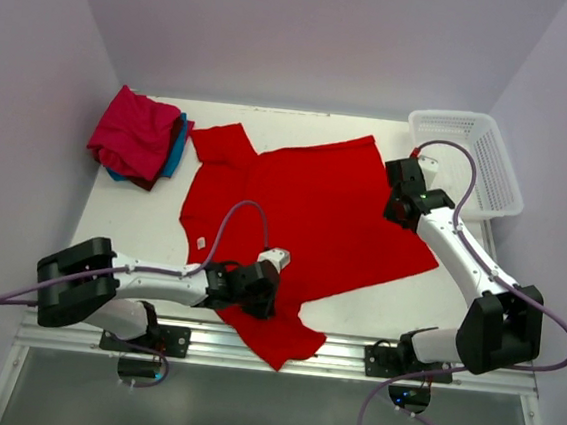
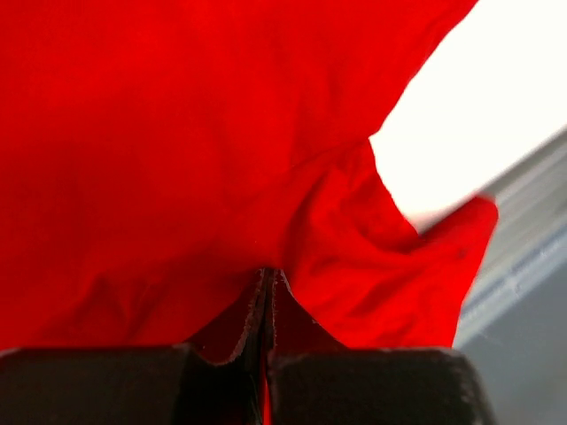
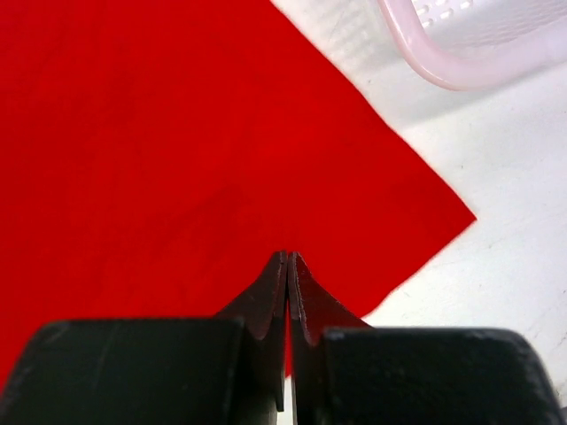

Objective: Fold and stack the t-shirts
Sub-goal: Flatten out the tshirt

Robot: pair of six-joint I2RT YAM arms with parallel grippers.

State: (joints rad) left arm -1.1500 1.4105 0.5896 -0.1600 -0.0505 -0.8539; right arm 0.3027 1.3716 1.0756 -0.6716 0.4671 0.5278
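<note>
Pinching red t-shirt [image 1: 315, 196] one side, you're squeezing L gripper [image 2: 266, 276] on cloth nr sleeve, R gripper [image 3: 288, 258] empty above hem corner, white tag [image 1: 201, 243] illegible

Top cam is sitting high at the near side, looking down on the whole table [image 1: 131, 228]. Both wrist cams are hovering super close over the red t-shirt [image 1: 314, 205], which all three are sharing: left facing its near sleeve, right facing the corner by the basket [image 1: 479, 166].
</note>
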